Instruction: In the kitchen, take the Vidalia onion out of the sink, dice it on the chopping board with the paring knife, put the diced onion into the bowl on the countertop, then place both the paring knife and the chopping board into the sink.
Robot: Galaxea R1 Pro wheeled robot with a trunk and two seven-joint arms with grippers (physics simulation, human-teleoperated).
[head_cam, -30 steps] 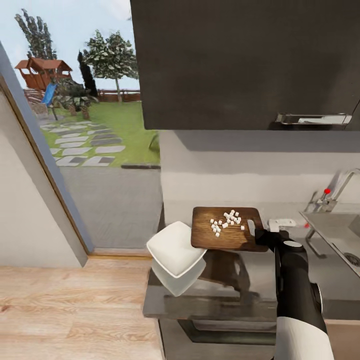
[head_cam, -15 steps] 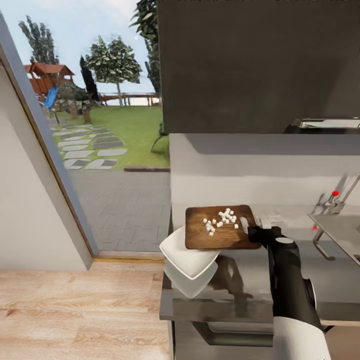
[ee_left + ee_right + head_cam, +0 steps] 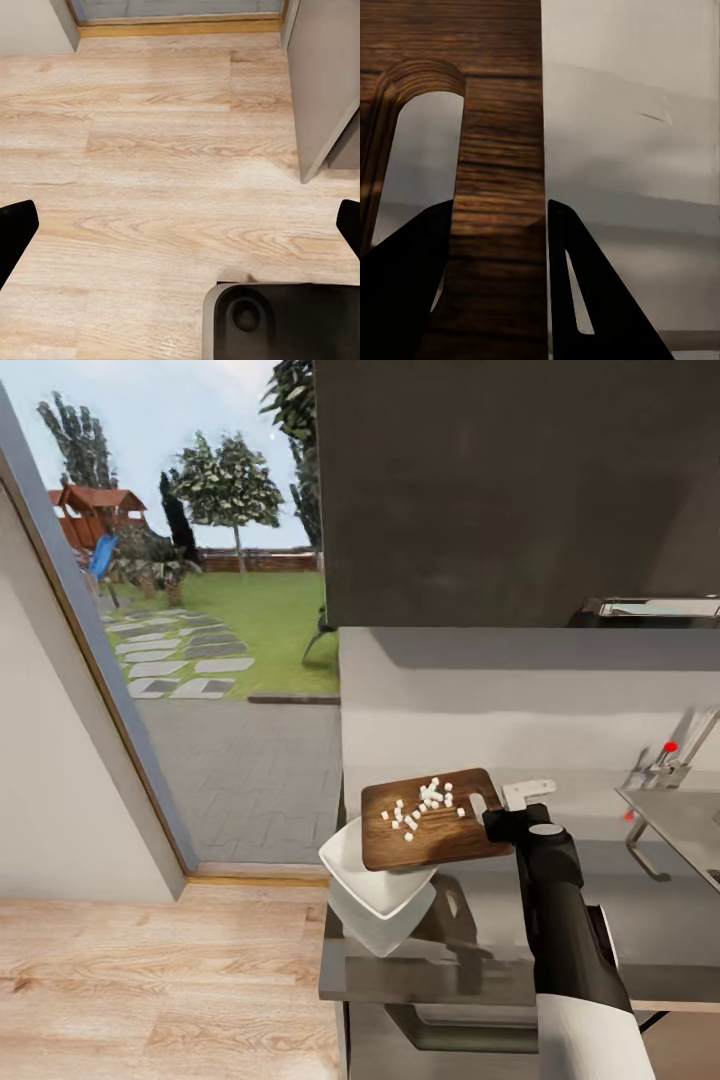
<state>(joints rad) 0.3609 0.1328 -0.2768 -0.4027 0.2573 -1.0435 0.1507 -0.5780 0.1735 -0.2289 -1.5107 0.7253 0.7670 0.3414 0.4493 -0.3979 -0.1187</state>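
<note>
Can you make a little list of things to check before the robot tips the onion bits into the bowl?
1. Right gripper clamped on the board at its slot end: ok.
2. Onion bits on the board: ok.
3. Board's lower edge over the bowl: ok.
4. Board tilted toward the bowl: ok, slightly.
5. Bowl well on the countertop: not ok, its corner overhangs the end.
6. Left gripper out of the way, open over the floor: ok.

Daylight is pouring in from the glass door (image 3: 170, 660), leaving the garden bright while the upper cabinet (image 3: 520, 480) is sitting dark. The chopping board (image 3: 430, 820) is casting a soft shadow on the countertop (image 3: 480, 950), which is mirroring it faintly. Everything is rendering slightly soft (the right wrist view most of all), with the fingers (image 3: 585, 300) reading as black silhouettes.
</note>
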